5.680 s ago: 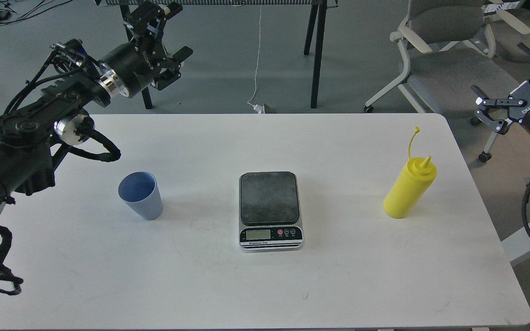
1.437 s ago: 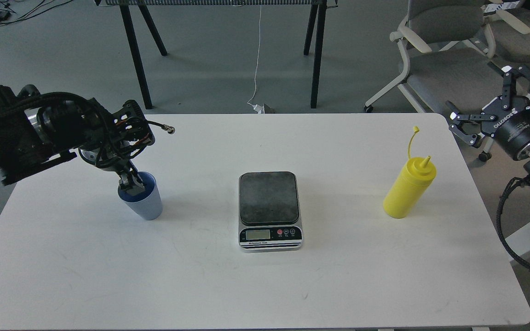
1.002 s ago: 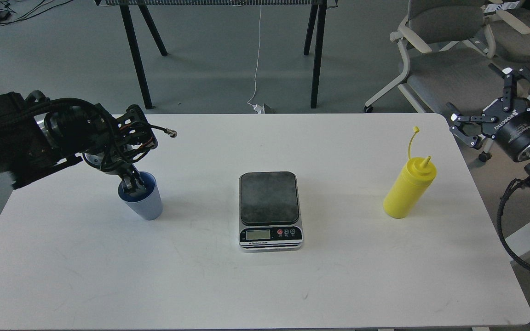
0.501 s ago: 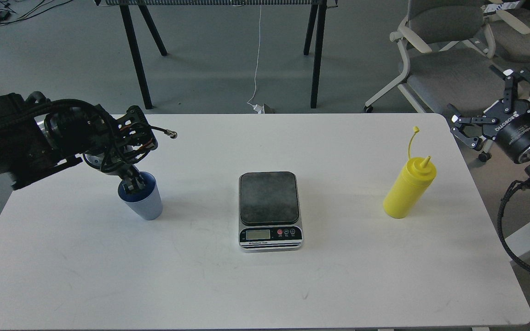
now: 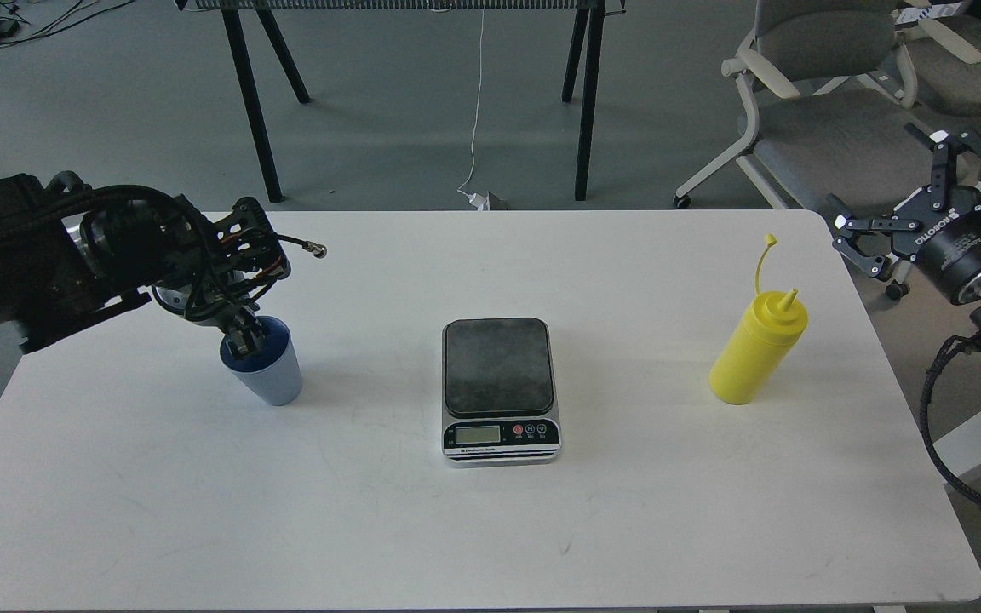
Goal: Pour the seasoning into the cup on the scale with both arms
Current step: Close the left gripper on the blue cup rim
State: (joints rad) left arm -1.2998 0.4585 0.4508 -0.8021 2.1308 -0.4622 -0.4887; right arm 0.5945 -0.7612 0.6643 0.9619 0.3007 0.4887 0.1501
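Observation:
The light-blue ribbed cup [image 5: 267,375] stands on the white table [image 5: 490,528], left of the scale. My left gripper [image 5: 245,340] reaches down into the cup's mouth at its rim; its dark fingers cannot be told apart. The silver scale [image 5: 499,387] with its dark plate sits at the table's middle, with nothing on the plate. The yellow seasoning bottle [image 5: 754,353] stands upright at the right, cap strap up. My right gripper [image 5: 882,183] is open and empty, off the table's right edge, above and right of the bottle.
Grey office chairs [image 5: 831,128] stand behind the table's right corner. Black frame legs [image 5: 584,102] and a white cable [image 5: 475,111] are on the floor beyond the far edge. Cable bundles hang from both arms.

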